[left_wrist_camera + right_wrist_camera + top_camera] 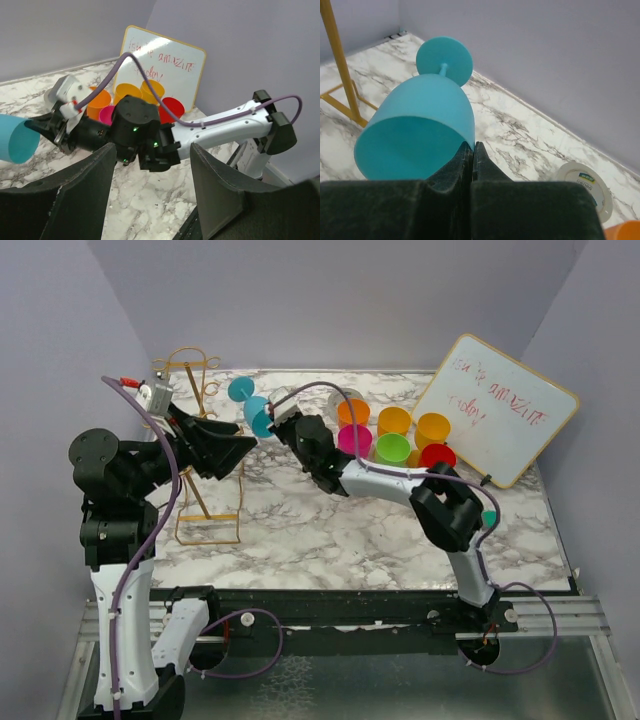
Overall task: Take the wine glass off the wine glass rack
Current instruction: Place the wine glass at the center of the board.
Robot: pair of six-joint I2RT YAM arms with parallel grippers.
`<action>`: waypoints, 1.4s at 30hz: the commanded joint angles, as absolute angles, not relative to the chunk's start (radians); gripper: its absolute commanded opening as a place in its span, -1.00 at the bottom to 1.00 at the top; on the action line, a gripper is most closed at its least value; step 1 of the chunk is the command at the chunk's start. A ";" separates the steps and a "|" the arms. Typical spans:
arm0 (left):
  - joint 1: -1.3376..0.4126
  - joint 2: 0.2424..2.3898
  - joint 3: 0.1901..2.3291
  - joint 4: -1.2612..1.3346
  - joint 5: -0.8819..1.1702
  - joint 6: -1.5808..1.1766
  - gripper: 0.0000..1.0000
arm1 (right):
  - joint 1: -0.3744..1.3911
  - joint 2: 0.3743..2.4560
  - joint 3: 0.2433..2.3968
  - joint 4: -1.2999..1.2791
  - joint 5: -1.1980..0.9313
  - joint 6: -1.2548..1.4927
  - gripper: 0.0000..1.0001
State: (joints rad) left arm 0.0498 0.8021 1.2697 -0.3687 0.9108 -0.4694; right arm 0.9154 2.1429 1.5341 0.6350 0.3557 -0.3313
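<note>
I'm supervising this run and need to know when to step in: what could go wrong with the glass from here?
1. The right end effector pinches only the rim of the wine glass, which sticks out sideways above the table. It may pivot or slip out.
2. The glass's foot points toward the wine glass rack, which stands close by. A swing that way could knock the thin wire post.

Marble table (300, 530) carries wine glass rack (205, 516), coloured cups (392, 447), whiteboard (497, 410)

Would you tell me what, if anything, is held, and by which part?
The right gripper pinches the teal wine glass by its bowl's rim; the open left gripper holds nothing.
</note>
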 commanded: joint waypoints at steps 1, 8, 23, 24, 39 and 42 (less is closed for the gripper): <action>0.044 0.801 1.291 -0.371 0.889 -0.468 0.25 | 0.920 1.998 1.492 0.456 0.400 -0.152 -0.99; 0.044 0.815 1.282 -0.370 0.866 -0.456 0.25 | 0.920 1.753 1.391 0.196 0.356 0.036 -0.99; -0.320 0.979 1.284 -0.377 0.682 -0.398 0.29 | 0.920 1.457 1.307 -0.295 0.217 0.143 -0.99; -0.396 0.997 1.298 -0.406 0.613 -0.363 0.29 | 0.920 1.447 1.306 -0.314 0.218 0.150 -0.99; -0.536 1.072 1.339 -0.563 0.385 -0.225 0.41 | 0.920 1.333 1.311 -0.507 0.145 0.191 -0.99; -0.546 1.081 1.331 -0.566 0.412 -0.221 0.41 | 0.920 1.349 1.343 -0.550 0.120 0.187 -0.99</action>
State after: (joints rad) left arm -0.5304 1.0691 1.3369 -0.5308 0.4091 -0.2497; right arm 0.9154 1.3354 1.2961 -0.4580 0.1841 0.1833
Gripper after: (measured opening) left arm 0.703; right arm 0.024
